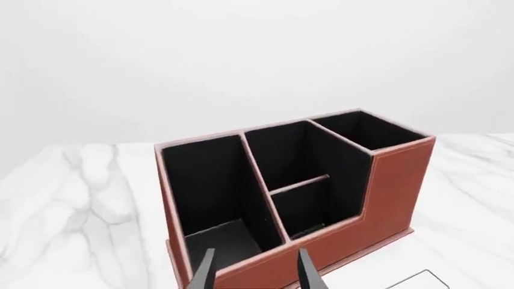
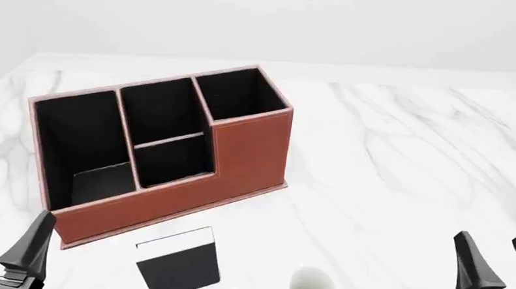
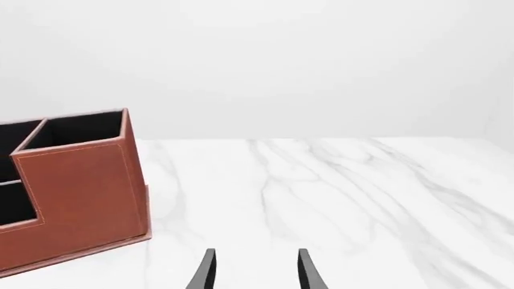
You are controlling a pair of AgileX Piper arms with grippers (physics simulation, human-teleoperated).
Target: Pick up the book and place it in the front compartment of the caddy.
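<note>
Book (image 2: 179, 264) stands upright, seems light and stiff, so take its thin edges; both grippers, left (image 2: 8, 238) and right (image 2: 495, 258), stand wide, empty.

A white-and-red mug (image 2: 314, 288) upright on the white marble table (image 2: 397, 157), at its near edge.

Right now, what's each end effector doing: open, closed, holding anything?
Left end effector: open, holding nothing.
Right end effector: open, holding nothing.
</note>
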